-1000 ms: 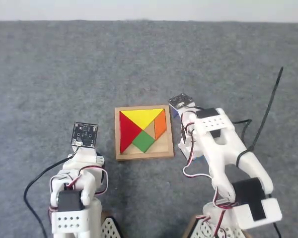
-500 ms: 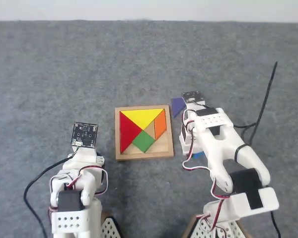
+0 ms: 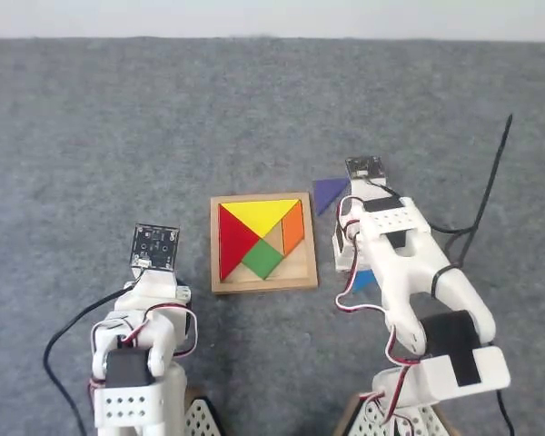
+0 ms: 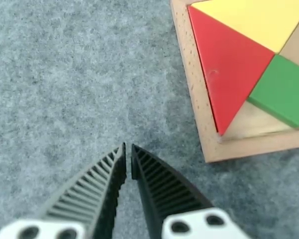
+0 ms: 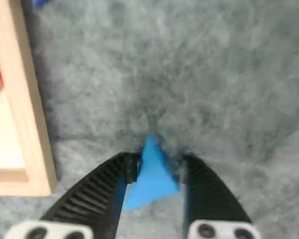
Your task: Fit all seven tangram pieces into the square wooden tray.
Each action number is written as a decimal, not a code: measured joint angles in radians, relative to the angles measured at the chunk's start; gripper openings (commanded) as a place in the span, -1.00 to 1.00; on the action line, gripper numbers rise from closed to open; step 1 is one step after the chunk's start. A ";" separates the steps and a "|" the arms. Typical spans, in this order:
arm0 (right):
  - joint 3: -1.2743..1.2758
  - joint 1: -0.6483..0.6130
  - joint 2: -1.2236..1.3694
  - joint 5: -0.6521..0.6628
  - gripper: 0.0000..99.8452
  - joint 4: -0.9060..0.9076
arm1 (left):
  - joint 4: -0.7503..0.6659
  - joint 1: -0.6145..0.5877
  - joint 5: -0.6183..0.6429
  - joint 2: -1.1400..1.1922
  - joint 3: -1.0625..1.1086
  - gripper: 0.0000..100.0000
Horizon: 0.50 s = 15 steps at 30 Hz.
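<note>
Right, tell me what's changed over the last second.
The right arm swung rightward, away from the wooden tray, uncovering the purple piece off the tray's far right corner. The right gripper is open over the blue triangle. The left gripper, shut, and the tray stayed put.

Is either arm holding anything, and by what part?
The right gripper is open over the blue triangle, not holding it yet; the left gripper holds nothing.

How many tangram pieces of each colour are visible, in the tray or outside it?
yellow piece: 1
red piece: 1
orange piece: 1
green piece: 1
purple piece: 1
blue piece: 1
Total: 6
</note>
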 measured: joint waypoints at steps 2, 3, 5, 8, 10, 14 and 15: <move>0.008 0.000 -0.002 0.025 -0.85 -0.023 | 0.000 0.000 0.000 0.000 0.000 -0.96; 0.008 0.000 -0.002 0.043 -0.85 -0.028 | 0.000 0.000 0.000 0.000 0.000 -0.96; 0.008 0.000 -0.002 0.063 -0.85 -0.031 | 0.000 0.000 0.000 0.000 0.000 -0.96; 0.008 0.000 -0.003 0.072 -0.85 -0.028 | 0.000 0.000 0.000 0.000 0.000 -0.96; 0.008 0.000 -0.003 0.074 -0.84 -0.020 | 0.000 0.000 0.000 0.000 0.000 -0.96; 0.011 0.000 -0.035 0.080 -0.64 -0.005 | 0.000 0.000 0.000 0.000 0.000 -0.96; 0.014 -0.002 -0.052 0.081 -0.57 0.008 | 0.000 0.000 0.000 0.000 0.000 -0.96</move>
